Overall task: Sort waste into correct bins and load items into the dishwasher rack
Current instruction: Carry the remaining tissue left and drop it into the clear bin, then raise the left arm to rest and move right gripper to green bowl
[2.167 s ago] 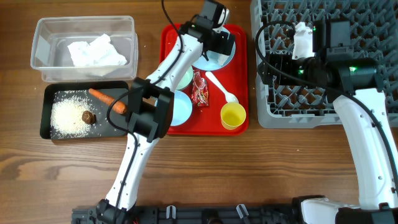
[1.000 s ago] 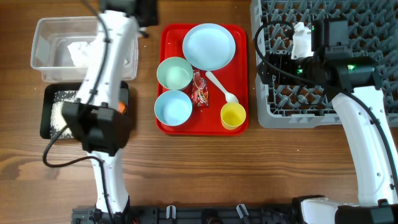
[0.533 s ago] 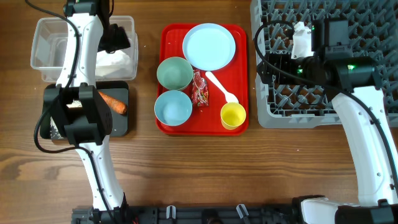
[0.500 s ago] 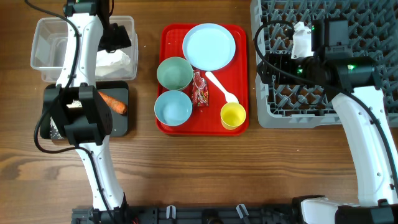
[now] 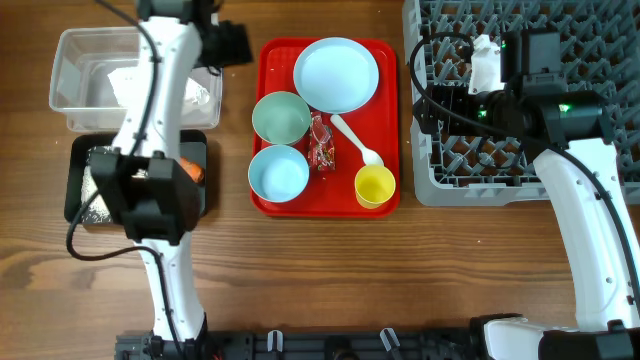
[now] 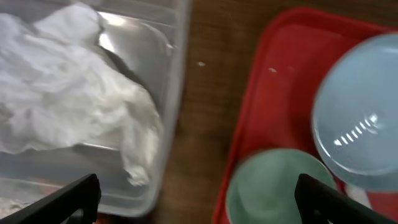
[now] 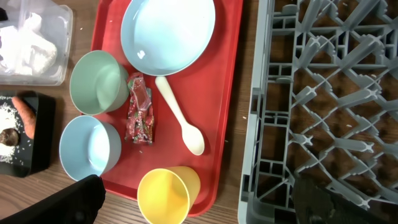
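My left gripper (image 5: 226,44) hangs open and empty over the gap between the clear tub (image 5: 70,45) and the red tray (image 5: 386,60). The crumpled napkin (image 6: 68,106) lies in the tub. Carrot (image 7: 25,112), brown lump (image 7: 7,135) and rice (image 7: 12,157) lie in the black tray (image 5: 78,205). On the red tray sit the plate (image 5: 336,75), mint bowl (image 5: 280,118), blue bowl (image 5: 278,172), red wrapper (image 5: 320,142), spoon (image 5: 358,140) and yellow cup (image 5: 375,186). My right gripper (image 5: 432,100) is open and empty over the left edge of the grey rack (image 5: 600,30).
The left arm's links lie across the black tray and the tub's right half, hiding part of both. The rack (image 7: 329,93) holds nothing that shows between its pegs. Bare wood runs along the table's front.
The left arm swung from the red tray to the clear tub, then shifted right to the tub's right edge; its jaws now stand open. The right arm has not moved.
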